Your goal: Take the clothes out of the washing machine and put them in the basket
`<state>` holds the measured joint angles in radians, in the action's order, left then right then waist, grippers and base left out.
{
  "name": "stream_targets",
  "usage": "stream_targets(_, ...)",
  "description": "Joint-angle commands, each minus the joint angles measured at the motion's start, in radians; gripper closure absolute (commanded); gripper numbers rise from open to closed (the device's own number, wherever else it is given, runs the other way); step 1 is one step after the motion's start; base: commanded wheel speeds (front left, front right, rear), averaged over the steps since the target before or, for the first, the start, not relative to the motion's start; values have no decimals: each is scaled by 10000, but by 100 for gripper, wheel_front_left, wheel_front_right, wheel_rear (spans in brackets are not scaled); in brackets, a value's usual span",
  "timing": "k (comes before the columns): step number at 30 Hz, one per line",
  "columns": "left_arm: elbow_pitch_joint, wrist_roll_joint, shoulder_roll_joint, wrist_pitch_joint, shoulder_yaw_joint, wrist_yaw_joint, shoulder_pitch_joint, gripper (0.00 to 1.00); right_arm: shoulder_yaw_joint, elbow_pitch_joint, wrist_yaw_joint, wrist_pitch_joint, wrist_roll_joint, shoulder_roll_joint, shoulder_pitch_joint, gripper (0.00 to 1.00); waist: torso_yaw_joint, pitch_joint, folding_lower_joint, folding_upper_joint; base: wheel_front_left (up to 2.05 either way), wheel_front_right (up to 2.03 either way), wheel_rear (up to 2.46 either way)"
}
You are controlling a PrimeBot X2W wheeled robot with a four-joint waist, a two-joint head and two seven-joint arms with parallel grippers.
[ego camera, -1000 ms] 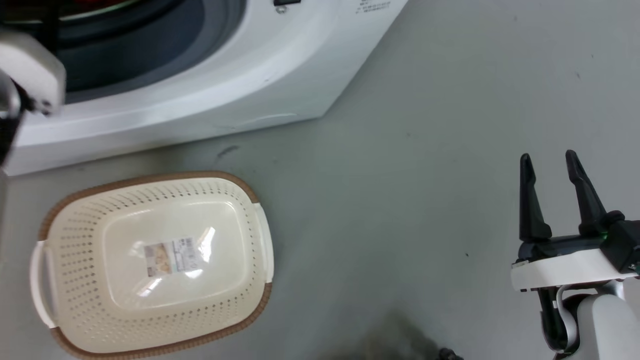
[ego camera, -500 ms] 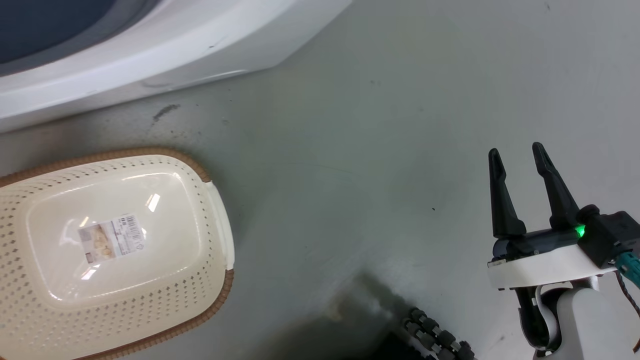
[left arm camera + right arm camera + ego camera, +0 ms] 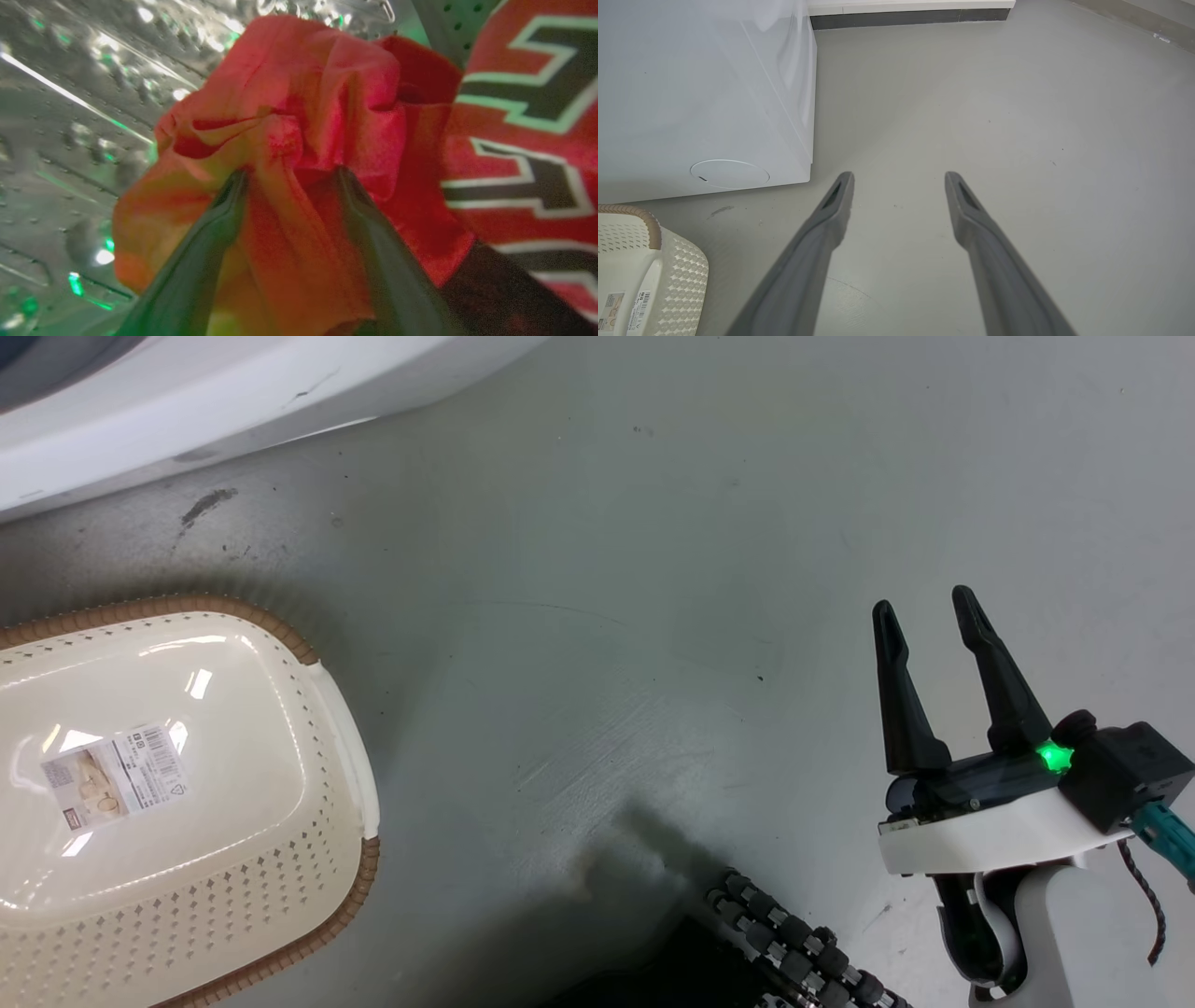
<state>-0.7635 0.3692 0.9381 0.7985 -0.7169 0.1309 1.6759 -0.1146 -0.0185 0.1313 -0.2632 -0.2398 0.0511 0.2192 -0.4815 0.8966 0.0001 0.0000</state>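
In the left wrist view my left gripper (image 3: 292, 173) is inside the perforated steel drum (image 3: 70, 116) of the washing machine (image 3: 233, 383). Its fingers stand apart, pushed into the plain red garment (image 3: 299, 93), with a fold of it bunched between them. The red jersey (image 3: 523, 140) with black-and-white lettering lies right beside it. The cream basket (image 3: 140, 607) stands on the floor at the head view's left, its labelled bottom bare. My right gripper (image 3: 922, 599) hangs open over bare floor at the lower right, holding nothing.
The machine's white side (image 3: 691, 93) and a corner of the basket (image 3: 682, 275) lie left of my right gripper (image 3: 899, 176). Grey floor (image 3: 653, 569) spreads between basket and right arm. A black roller wheel (image 3: 794, 933) of my base shows at the bottom edge.
The head camera has moved, so the machine and basket have slid up and left in its picture. The pale left arm part has left that view. The right gripper stays open.
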Motion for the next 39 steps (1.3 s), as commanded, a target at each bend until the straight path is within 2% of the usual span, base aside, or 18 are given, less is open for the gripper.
stream_targets(1, -179, 426, 135, 401, -127, -9, -208, 100, 12, 21, -9, -25, -42, -13, 67, 0, 17, 38, -1, 0, 0, 0, 0)
stream_targets(6, 94, 459, 306, -131, -249, -10, -107, 100, -34, -28, -10, -25, -65, -13, 216, 0, 36, 76, -1, 0, 0, 0, 0)
stream_targets(12, -17, 580, -77, -1588, -150, -91, -285, 100, 185, -108, -10, -25, 108, -11, 377, 0, 309, -209, -1, 0, 0, 0, 0)
stream_targets(18, -440, 877, -772, -3797, 78, -372, -776, 100, 620, -212, -10, -25, 404, -8, 515, 0, 783, -866, -1, 0, 0, 0, 0)
stream_targets(24, -1117, 1366, -1693, -6524, 354, -643, -1970, 100, 1060, -314, -10, -24, 907, -7, 445, 0, 1425, -1829, -1, 0, 0, 0, 0)
stream_targets(31, -1767, 2088, -2722, -9255, 738, -742, -3558, 100, 1410, -490, -10, -24, 1499, -5, 123, 0, 2144, -3084, -1, 0, 0, 0, 0)
stream_targets(35, -1952, 2355, -3316, -10280, 896, -783, -4426, 100, 1509, -587, -10, -24, 1833, -4, -95, 0, 2499, -3778, -1, 0, 0, 0, 0)
stream_targets(39, -1699, 2451, -3755, -10612, 1088, -855, -5369, 100, 1616, -691, -10, -24, 2050, -4, -285, 0, 2767, -4422, -1, 0, 0, 0, 0)
